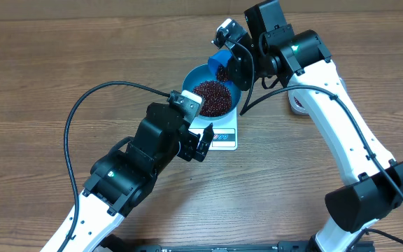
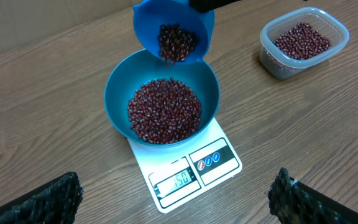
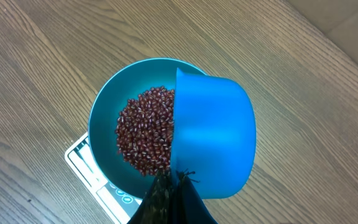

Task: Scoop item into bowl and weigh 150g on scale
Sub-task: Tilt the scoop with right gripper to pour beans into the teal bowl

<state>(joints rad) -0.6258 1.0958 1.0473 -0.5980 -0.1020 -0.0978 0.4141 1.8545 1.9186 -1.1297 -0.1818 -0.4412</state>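
A tilted small blue plastic scoop (image 2: 174, 31) hangs over the far rim of the round deep blue bowl (image 2: 114, 93), closing that side from above; the near half lies open. A clear rounded-rectangular plastic container (image 2: 271, 61) stands well apart, bare wooden table (image 2: 42, 93) between them.

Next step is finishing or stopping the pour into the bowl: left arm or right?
Right. The right gripper is shut on the scoop, which is tilted over the bowl with beans in it. The left gripper is open and empty, beside the scale.
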